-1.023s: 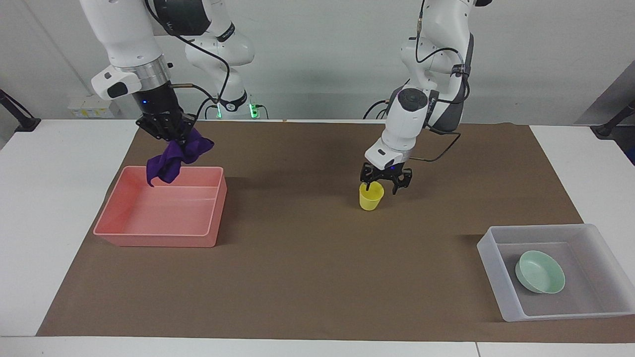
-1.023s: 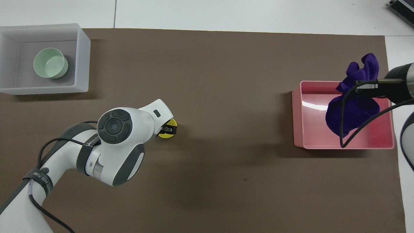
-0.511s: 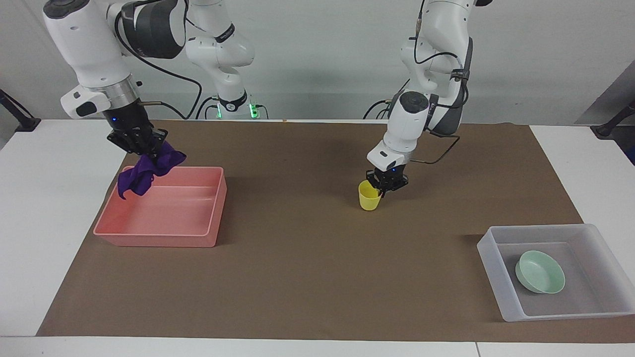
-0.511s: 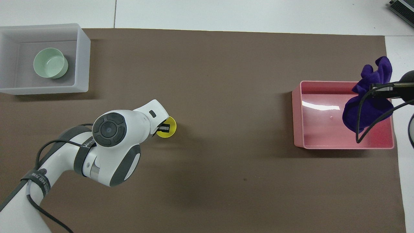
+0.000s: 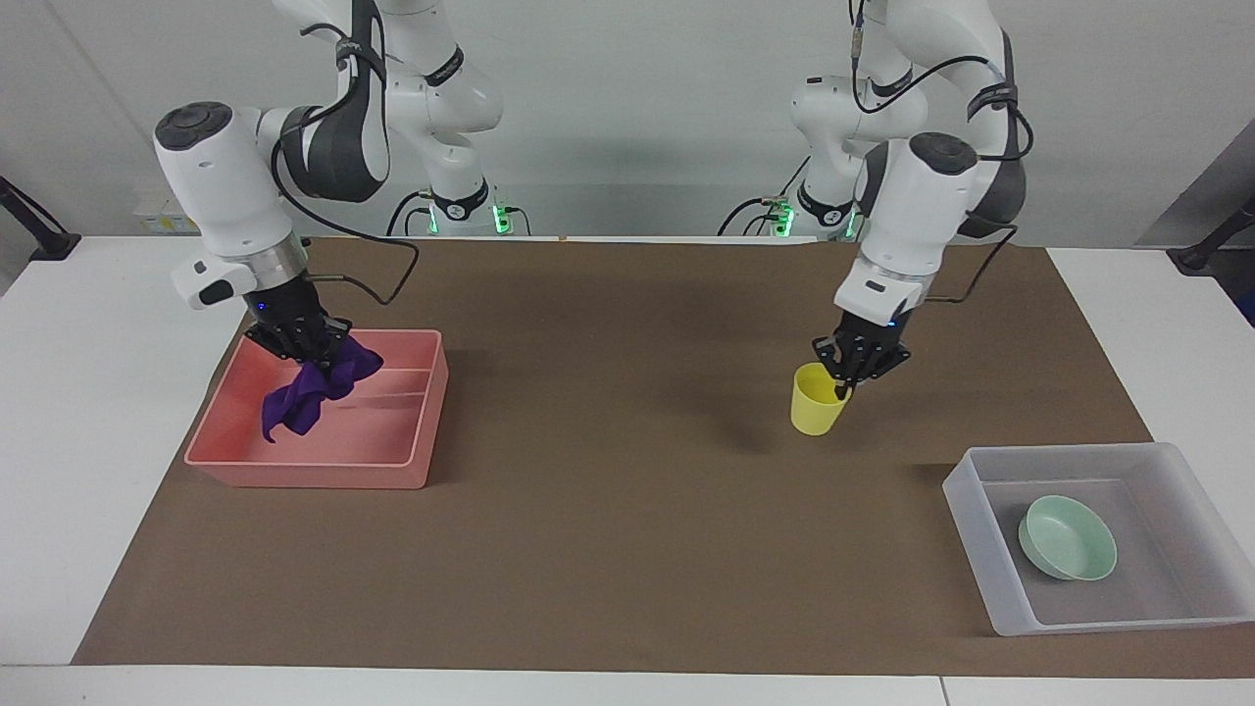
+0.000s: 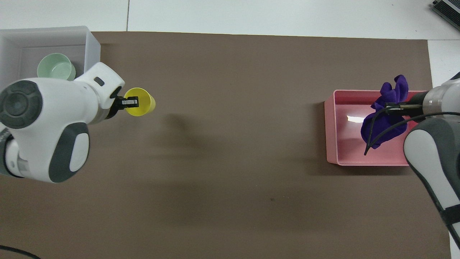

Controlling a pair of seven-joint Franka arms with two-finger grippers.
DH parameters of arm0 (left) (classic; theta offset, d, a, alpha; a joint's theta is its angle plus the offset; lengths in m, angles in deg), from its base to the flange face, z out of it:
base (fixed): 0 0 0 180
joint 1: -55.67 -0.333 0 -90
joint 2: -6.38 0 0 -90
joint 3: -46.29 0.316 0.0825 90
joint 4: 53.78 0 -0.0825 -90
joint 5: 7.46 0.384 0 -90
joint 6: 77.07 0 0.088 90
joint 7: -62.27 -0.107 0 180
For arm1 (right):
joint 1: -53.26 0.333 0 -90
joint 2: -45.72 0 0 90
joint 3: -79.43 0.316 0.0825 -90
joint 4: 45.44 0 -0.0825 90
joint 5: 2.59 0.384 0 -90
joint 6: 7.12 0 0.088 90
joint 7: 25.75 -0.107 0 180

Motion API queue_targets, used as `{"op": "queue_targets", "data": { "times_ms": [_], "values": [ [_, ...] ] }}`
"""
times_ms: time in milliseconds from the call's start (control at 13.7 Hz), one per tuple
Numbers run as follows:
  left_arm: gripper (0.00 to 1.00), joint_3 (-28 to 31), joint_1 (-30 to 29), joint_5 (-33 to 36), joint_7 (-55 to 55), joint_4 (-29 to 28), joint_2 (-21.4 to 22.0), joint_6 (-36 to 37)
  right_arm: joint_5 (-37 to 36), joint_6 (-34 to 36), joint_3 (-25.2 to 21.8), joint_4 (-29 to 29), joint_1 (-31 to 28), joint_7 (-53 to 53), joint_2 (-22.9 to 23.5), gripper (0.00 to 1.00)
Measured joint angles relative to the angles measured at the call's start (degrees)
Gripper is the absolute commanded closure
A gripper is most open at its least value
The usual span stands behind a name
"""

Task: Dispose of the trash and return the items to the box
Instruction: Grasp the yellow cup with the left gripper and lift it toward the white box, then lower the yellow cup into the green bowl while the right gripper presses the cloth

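Under the left hand (image 5: 851,378) hangs the cup (image 5: 816,400) (rim pinched).

We see a deep-purple rag (image 5: 319,392), a pink tray (image 5: 412,461), a yellow cup (image 5: 816,404), a mint-green bowl (image 5: 1067,537) in a translucent whitish box (image 5: 971,529), and a brown mat (image 5: 627,529) on the white table (image 5: 98,392).

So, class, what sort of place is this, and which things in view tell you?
Probably a robotics lab: two white arms at a table covered by a brown mat, one carrying a yellow cup, one lowering a purple rag into a pink tray.
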Motion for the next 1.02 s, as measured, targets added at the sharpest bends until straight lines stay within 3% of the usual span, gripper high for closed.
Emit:
{"op": "queue_targets", "data": {
  "times_ms": [219,584,658,731,804,950,1023],
  "values": [
    [1.0,0.2,-8.2,0.0,-9.8,6.4,-2.7,3.6,0.0,-4.8,0.0,4.4,-0.6,0.4,1.0,1.0],
    [1.0,0.1,-18.9,0.0,-20.3,18.1,-11.2,9.1,0.0,-8.5,0.0,9.1,-1.2,0.5,1.5,1.0],
    [1.0,0.0,-20.2,0.0,-21.0,19.6,-12.8,9.7,0.0,-9.8,0.0,9.5,-1.5,0.5,2.2,0.93],
    [1.0,-0.1,-21.2,0.0,-21.6,21.4,-14.5,10.7,0.0,-10.9,0.0,9.6,-1.7,0.5,2.9,0.75],
    [1.0,-0.2,-22.1,0.0,-22.5,23.7,-16.4,11.7,0.0,-11.5,0.0,9.6,-1.8,0.5,3.6,0.54],
    [1.0,-0.4,-23.6,-0.6,-23.7,27.5,-20.2,12.8,0.0,-11.7,0.0,9.6,-1.8,0.5,4.6,0.05],
    [1.0,-0.4,-24.2,-1.0,-24.1,29.3,-22.3,12.9,0.0,-11.8,0.1,9.6,-1.8,0.4,4.8,0.0]
  ]
}}
